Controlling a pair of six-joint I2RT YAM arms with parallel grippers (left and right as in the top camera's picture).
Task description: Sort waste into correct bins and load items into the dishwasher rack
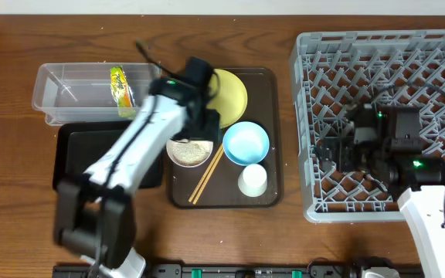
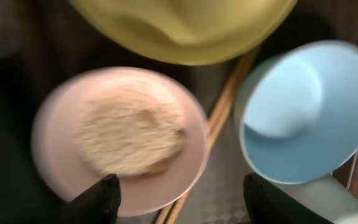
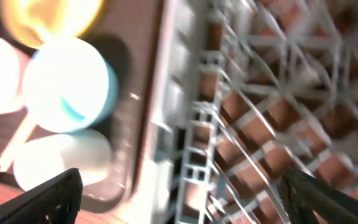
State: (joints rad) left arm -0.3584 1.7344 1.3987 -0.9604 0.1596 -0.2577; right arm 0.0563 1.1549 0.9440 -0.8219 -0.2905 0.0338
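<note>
Crumb step in hand: left pincer [image 2: 180, 183] hangs open over the pink bowl [image 2: 48, 143], gripping nothing.
Wrapper [image 1: 120, 85] already lies in the tub [image 1: 60, 89], and the crumbs [image 2: 129, 134] sit in the pink bowl on the brown tray [image 1: 263, 85]. The next move likely takes the left pincer to the clear tub and the right one to the white cup. Right pincer [image 3: 180, 180] is open and empty over the rack [image 1: 377, 62]. Count: 1 plate [image 1: 232, 96], 2 bowls (second is blue [image 1: 246, 143]), 1 cup [image 1: 253, 181], 2 chopsticks [image 1: 207, 174].
</note>
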